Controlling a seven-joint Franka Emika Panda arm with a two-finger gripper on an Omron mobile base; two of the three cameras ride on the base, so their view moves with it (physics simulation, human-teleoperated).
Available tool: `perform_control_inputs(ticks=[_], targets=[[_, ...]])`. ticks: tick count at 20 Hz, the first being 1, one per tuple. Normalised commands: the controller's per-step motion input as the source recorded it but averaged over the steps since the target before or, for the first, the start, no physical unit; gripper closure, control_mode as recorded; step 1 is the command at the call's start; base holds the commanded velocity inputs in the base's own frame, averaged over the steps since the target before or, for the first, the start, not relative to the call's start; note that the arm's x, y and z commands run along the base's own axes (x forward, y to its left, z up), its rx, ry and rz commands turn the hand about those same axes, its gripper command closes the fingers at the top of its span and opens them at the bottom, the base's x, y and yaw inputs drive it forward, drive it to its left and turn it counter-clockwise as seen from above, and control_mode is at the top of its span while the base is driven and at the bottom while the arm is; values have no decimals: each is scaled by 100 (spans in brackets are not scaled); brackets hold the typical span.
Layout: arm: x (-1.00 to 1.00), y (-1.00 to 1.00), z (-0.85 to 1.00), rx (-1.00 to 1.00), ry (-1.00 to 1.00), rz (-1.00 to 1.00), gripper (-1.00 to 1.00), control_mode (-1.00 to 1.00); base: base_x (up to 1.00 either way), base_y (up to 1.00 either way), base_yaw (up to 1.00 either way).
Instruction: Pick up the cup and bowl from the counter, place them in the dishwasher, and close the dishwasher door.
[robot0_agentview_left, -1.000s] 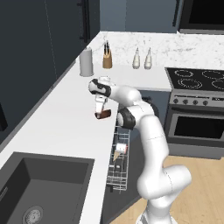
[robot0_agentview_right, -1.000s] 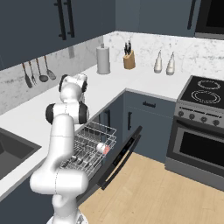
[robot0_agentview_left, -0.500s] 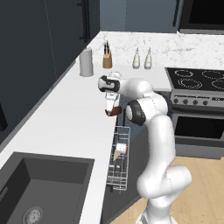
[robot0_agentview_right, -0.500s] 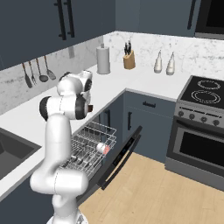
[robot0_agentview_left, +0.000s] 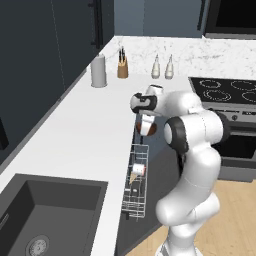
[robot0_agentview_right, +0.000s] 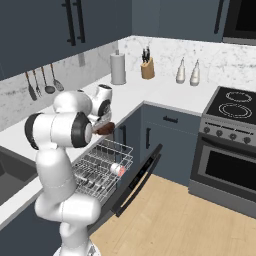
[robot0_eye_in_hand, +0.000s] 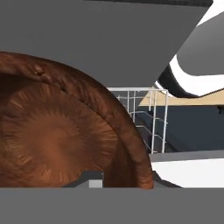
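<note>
bowl (robot0_agentview_left: 148, 128) clamped in gripper (robot0_agentview_left: 145, 121), above the dishwasher rack (robot0_agentview_left: 136, 185)

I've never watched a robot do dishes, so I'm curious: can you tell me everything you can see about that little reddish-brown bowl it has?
The small round reddish-brown bowl is glossy and looks like glazed ceramic or polished wood, with fine streaks running out from the centre of its inside. It is tilted, off the counter, in the air above the pulled-out white wire rack of the dishwasher. The robot's gripper pinches it at the rim. Nothing else touches it. It looks empty and whole.
</note>
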Motion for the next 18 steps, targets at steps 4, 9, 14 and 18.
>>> perform_control_inputs(ticks=[4,9,14,18], targets=[[-78,-51,23,9,-1,-1,100,-100,0,0,0],[-63,-15,0,14,-3,0,100,-100,0,0,0],[-49,-21,0,18,0,0,100,-100,0,0,0],[-6,-1,-4,15,1,2,100,-100,0,0,0]])
